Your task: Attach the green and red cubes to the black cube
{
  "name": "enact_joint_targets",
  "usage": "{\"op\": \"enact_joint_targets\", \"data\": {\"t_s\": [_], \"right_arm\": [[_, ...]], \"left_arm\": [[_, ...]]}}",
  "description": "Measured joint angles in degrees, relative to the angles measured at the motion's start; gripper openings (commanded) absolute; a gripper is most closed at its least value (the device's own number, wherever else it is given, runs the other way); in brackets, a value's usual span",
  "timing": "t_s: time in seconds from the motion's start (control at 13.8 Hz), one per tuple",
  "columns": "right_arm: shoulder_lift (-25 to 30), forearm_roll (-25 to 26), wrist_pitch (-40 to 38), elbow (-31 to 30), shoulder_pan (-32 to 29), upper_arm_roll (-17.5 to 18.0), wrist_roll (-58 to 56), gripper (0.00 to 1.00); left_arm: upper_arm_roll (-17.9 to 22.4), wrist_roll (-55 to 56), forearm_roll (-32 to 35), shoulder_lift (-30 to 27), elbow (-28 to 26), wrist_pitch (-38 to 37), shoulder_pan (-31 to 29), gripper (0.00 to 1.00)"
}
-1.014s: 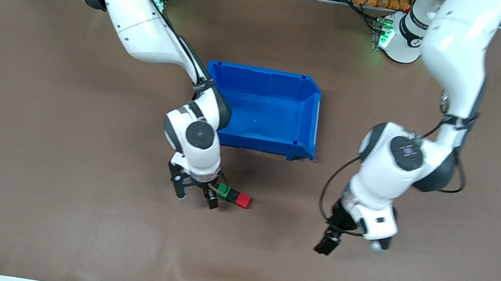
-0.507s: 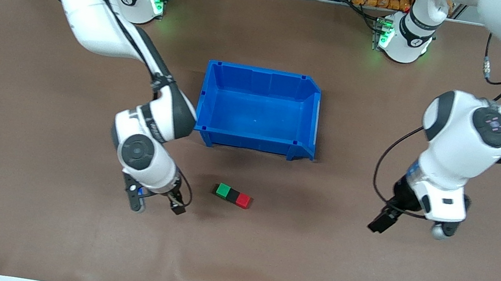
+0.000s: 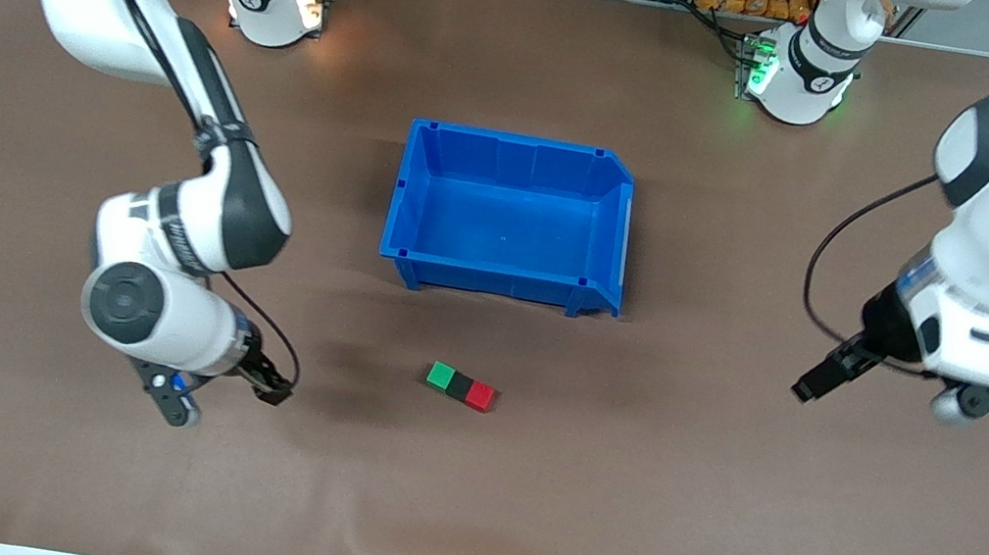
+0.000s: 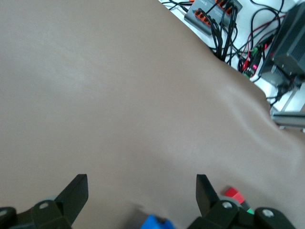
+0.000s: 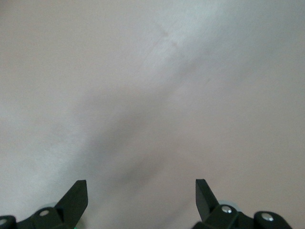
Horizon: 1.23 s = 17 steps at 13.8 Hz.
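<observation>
green cube [image 3: 440, 375], black cube [image 3: 460, 385] and red cube [image 3: 482, 397] are seen joined in one short row on the brown counter [image 3: 619, 496], black in the middle, faces touching. the row lies nearer the front camera than the blue bin [image 3: 512, 218], apart from it. nothing is held in either set of jaws. right gripper [image 3: 226, 396] is over bare counter toward the right arm's end, well apart from the row, jaws spread open. left gripper [image 3: 878, 396] is over bare counter toward the left arm's end, well apart from the row, jaws spread open. in the left wrist view the red cube [image 4: 233, 193] shows past one finger. no obstruction lies between row and bin.
</observation>
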State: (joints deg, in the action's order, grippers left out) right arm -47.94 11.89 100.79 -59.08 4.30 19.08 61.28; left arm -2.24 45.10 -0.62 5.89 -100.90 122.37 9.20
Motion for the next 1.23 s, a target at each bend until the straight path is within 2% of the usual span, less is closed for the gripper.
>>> {"op": "enact_joint_targets", "data": {"t_s": [0.14, 0.36, 0.8, 1.23], "right_arm": [[1.4, 0.0, -3.3, 0.8, -2.0, 0.9, -5.6, 1.00], [4.0, 0.0, -7.7, 1.2, -4.2, 1.3, -14.4, 1.00], [10.0, 0.0, -14.7, 1.6, -7.8, 1.4, -27.5, 1.00], [16.4, 0.0, -20.7, 1.6, -12.3, 1.5, -44.9, 1.00]], "left_arm": [[-2.7, -7.4, 0.0, -4.5, -3.1, -4.1, -3.2, 1.00], [-5.5, -17.7, 0.0, -8.4, -4.5, -9.8, -6.5, 1.00], [-5.4, -37.4, 1.9, -9.4, -1.5, -21.6, -7.4, 1.00], [-5.4, -45.1, 4.3, -12.3, 1.1, -27.8, -8.9, 1.00]]}}
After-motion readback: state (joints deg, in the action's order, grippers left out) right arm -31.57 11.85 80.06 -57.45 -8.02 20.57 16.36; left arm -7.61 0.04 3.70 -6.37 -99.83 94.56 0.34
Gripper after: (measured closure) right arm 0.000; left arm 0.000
